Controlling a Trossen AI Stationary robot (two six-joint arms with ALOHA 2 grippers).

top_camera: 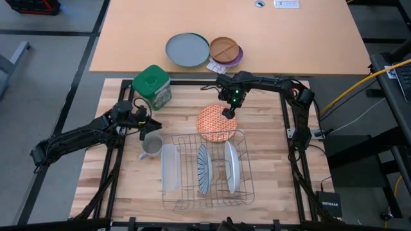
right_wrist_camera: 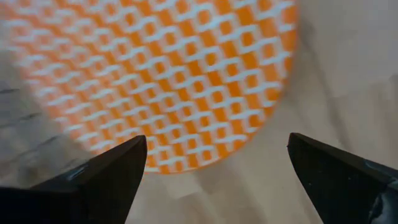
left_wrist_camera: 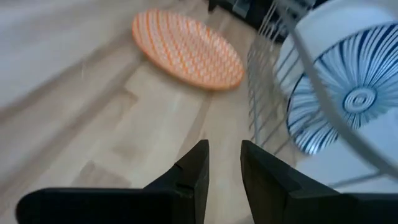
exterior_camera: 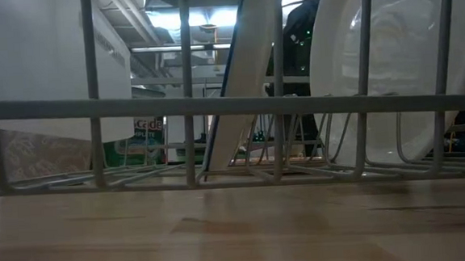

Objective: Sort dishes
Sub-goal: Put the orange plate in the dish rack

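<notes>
"Look, the right gripper's (top_camera: pixel 227 113) fingers (right_wrist_camera: pixel 112 171) are wide apart, right over the orange plate (top_camera: pixel 216 123) in the middle."

"Two plates are in the rack (top_camera: pixel 207 190) already. What's next?"

"Go lower, pinch its edge. The left gripper (top_camera: pixel 142 120), almost together, waits at center left."

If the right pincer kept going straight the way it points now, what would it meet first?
Most likely the orange patterned plate. The right pincer hangs open just above it, and the plate fills the view ahead between its fingers. How much gap remains is unclear.
</notes>
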